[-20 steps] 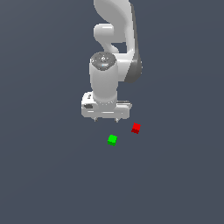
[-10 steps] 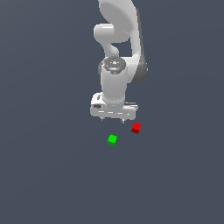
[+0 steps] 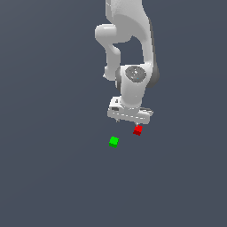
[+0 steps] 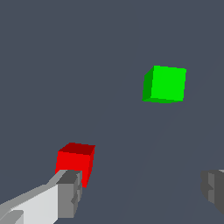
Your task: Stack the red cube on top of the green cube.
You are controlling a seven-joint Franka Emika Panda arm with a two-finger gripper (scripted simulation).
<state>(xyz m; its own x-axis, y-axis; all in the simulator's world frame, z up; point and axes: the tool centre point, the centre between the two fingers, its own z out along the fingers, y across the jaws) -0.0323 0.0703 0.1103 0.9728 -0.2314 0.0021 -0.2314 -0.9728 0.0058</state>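
The exterior view is showing the whole white arm (image 3: 133, 53) reaching down from the upper part of the picture, its joints folding into a bend before the wrist is pointing the gripper (image 3: 131, 119) toward the plain grey floor (image 3: 53, 177); the wrist view is showing none of that, only the two finger ends, the two cubes and the ground under them. In the exterior view the fingers are mostly hiding under the broad hand body, so their spread is hard to read there, while the wrist view is making it plain: one fingertip (image 4: 70, 192) is sitting at one edge of the picture and the other fingertip (image 4: 214, 188) at the opposite edge, with a wide stretch of bare floor between them, so the jaws are standing spread apart and are grasping nothing. The red cube (image 3: 138, 130) is lying on the floor just below the hand's end toward the exterior view's right; in the wrist view the red cube (image 4: 75, 162) is appearing right beside one fingertip, partly overlapped by it, though whether they are touching cannot be told. The green cube (image 3: 114, 142) is resting on the floor near the red one, toward the exterior view's left and a little lower in the picture, apart from it and clear of the gripper; the wrist view is showing the green cube (image 4: 165, 84) standing alone in open floor.
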